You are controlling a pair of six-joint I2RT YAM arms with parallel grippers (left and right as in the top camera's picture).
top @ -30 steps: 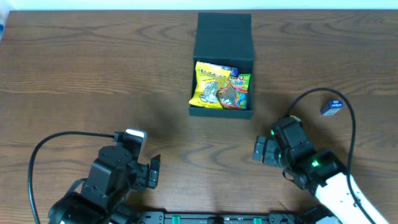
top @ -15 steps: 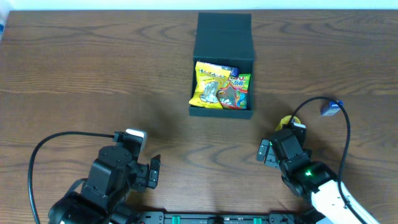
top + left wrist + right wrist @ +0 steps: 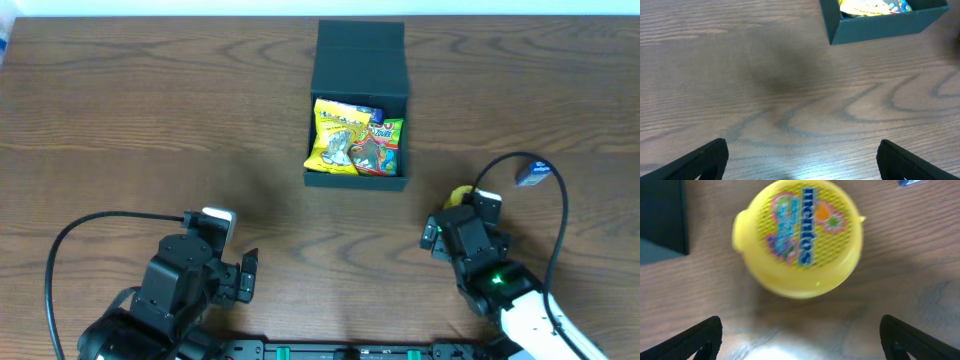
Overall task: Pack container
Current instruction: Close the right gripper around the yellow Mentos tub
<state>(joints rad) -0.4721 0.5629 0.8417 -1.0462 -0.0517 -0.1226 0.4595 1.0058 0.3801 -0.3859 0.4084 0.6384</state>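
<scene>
Now | R tool (image 3: 800, 329) shifted nearer Mentos tub (image 3: 799, 237) | jaws wide

You have a brown wood-grain table (image 3: 150, 120) under everything. On its right side stands a round yellow plastic Mentos tub (image 3: 799, 236), lid up, with a colourful printed label. From overhead only a sliver of its yellow shows. Near it, further right and further back, lies a small blue packet (image 3: 534, 172) with white print. A crinkly yellow snack packet (image 3: 338, 135) and a green-and-red snack packet (image 3: 388, 148) lie side by side inside the dark teal container (image 3: 360, 60), the yellow one on the left.
</scene>
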